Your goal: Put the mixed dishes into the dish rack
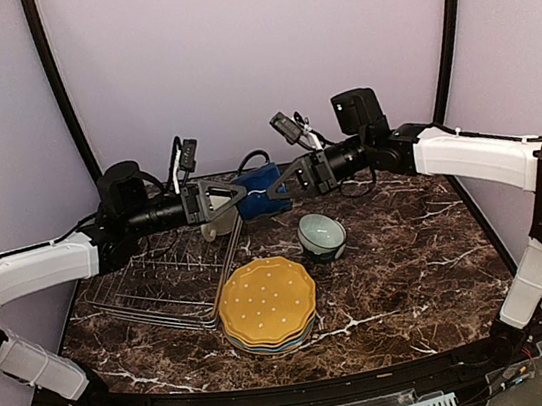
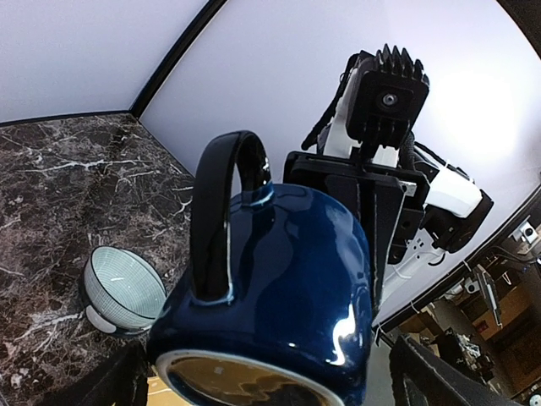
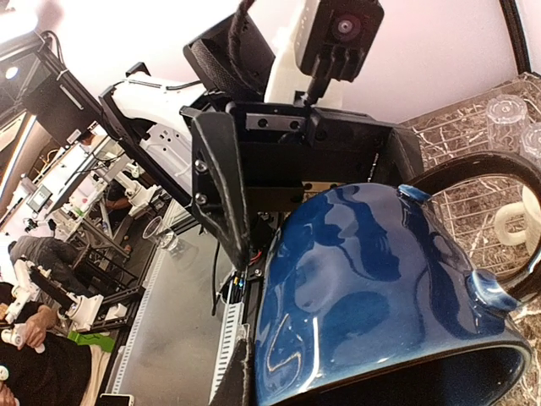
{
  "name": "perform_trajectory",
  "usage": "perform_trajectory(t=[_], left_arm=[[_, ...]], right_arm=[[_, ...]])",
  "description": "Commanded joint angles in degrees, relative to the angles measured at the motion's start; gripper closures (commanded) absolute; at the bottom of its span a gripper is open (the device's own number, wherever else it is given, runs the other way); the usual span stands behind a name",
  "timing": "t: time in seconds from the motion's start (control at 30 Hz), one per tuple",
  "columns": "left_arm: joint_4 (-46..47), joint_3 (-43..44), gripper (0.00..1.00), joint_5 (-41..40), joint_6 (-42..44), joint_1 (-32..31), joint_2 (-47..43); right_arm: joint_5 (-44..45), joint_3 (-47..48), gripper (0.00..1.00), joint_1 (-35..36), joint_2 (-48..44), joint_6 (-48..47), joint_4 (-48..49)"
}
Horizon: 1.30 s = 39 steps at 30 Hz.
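The dark navy mug [image 1: 262,184] hangs in the air between the two sets of fingers, clear of the worktop [image 1: 408,244]. The right fingers [image 1: 288,180] are closed narrowly on the mug's wall and carry it. In the right wrist view the mug [image 3: 363,288] fills the lower half of the picture, right against those fingers. The left fingers [image 2: 431,376] stand wide apart, one on each side of the mug [image 2: 287,279], and from these views they do not appear to press on it. The mug's looped handle rises toward the top of the left wrist view.

Below and just ahead of the right fingers, the pale green bowl [image 1: 322,234] sits on the worktop. The left wrist view shows it [image 2: 122,288] to the left of the mug. Below the left fingers and on their outer side lies the dish rack [image 1: 156,285], its thin prongs standing up. A stack of scalloped plates rests against the rack's near corner, well below both sets of fingers, with the yellow white-dotted plate [image 1: 266,300] on top. Past the mug in the right wrist view, the cream ribbed mug [image 3: 516,222] and the clear glass tumbler [image 3: 505,110] stand in the dish rack, on its wires.
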Motion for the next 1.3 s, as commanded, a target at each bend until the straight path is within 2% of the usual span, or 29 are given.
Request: perform_trajectory(t=[0.0, 0.3, 0.5, 0.73, 0.9, 1.0, 1.07, 1.13, 1.17, 1.2, 1.23, 1.27], left_arm=[[3.8, 1.5, 0.01, 2.1, 0.5, -1.2, 2.6], [13.9, 1.8, 0.02, 6.6, -5.7, -2.2, 6.2], [14.1, 1.9, 0.07, 6.3, -5.8, -2.2, 6.2], [13.7, 1.5, 0.01, 4.8, -5.1, -2.2, 5.5], [13.5, 1.5, 0.02, 4.4, -4.9, -2.2, 5.5], [13.3, 1.6, 0.11, 4.7, -4.9, -2.2, 5.5], [13.7, 1.7, 0.22, 5.0, -5.0, -2.2, 5.7], [14.6, 1.6, 0.38, 5.4, -5.2, -2.2, 5.6], [15.2, 1.5, 0.57, 5.4, -5.3, -2.2, 5.5], [16.4, 1.2, 0.67, 5.2, -5.9, -2.0, 5.3], [17.6, 1.0, 0.87, 5.0, -6.3, -1.9, 5.2], [18.2, 0.3, 0.93, 4.4, -7.4, -1.4, 4.6]], right_arm=[[-4.2, -0.2, 1.0, 0.1, -2.0, 3.0, 10.1], [-5.4, -1.3, 1.0, 0.1, -1.9, 5.0, 12.7], [-5.7, -1.7, 1.0, 0.1, -2.0, 4.9, 12.7], [-6.6, -1.8, 1.0, 0.1, -1.7, 5.3, 13.1], [-7.2, -2.4, 1.0, 0.1, -1.5, 6.1, 14.1], [-7.1, -2.6, 1.0, 0.1, -1.5, 6.6, 14.7], [-6.7, -2.6, 1.0, 0.1, -1.4, 6.9, 14.8], [-5.9, -2.4, 1.0, 0.1, -1.1, 7.1, 14.2], [-5.3, -1.8, 1.0, 0.1, -0.7, 6.9, 13.3], [-4.6, -1.4, 0.98, 0.1, -0.4, 6.6, 12.2], [-4.0, -1.0, 0.93, 0.0, -0.1, 6.2, 11.1], [-3.2, -0.7, 0.85, -0.1, 0.2, 5.9, 10.0]])
